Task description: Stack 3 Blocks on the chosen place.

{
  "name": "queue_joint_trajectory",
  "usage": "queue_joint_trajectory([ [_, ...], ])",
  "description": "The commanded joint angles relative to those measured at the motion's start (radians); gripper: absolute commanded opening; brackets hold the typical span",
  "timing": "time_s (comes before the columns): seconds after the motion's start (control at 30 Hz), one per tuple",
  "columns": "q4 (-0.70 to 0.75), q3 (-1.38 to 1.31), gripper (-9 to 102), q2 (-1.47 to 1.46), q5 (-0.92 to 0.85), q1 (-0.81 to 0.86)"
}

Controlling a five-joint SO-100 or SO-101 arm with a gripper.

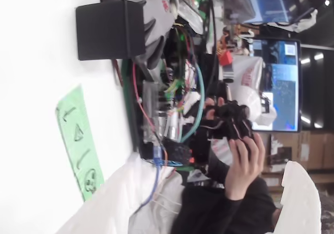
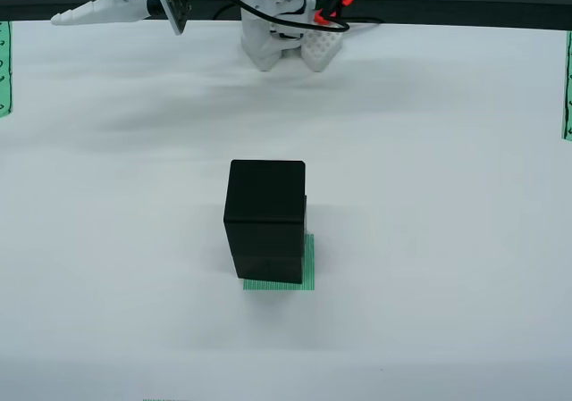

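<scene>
In the overhead view, black blocks (image 2: 265, 218) stand as one upright stack on the chosen place (image 2: 307, 267), a green striped patch that shows only at the stack's front and right edges. The top cube sits slightly offset from those below. My gripper (image 2: 67, 15) is raised at the far left of the table's back edge, pointing left, well away from the stack and holding nothing. Its fingers overlap from above, so their gap is hidden. The sideways view shows a separate black box at upper left, standing on the white table.
The arm's white base (image 2: 286, 39) with red and black cables sits at the back centre. Green striped strips (image 2: 4, 66) (image 2: 567, 75) border the table's left and right edges. A green marked strip (image 1: 78, 140) lies on the table; a person's hand (image 1: 245, 158) holds a black device beyond it.
</scene>
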Motion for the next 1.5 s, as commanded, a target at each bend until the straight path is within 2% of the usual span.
queue_joint_trajectory([
  [0.0, 0.106, -0.048, 32, -0.063, -0.008, -0.026],
  [0.13, 0.249, -0.281, 32, -0.285, -0.008, -0.025],
  [0.27, 0.241, -0.471, 32, -0.512, -0.009, -0.017],
  [0.47, 0.339, -0.772, 32, -0.755, -0.176, -0.038],
  [0.57, 0.411, -0.868, 32, -0.833, -0.195, -0.035],
  [0.7, 0.518, -0.951, 32, -0.928, -0.370, -0.097],
  [0.8, 0.526, -0.994, 33, -0.982, -0.377, -0.101],
  [1.1, 0.850, -1.318, 32, -1.154, -0.336, -0.118],
  [1.47, 1.060, -1.634, 32, -1.362, -0.213, -0.167],
])
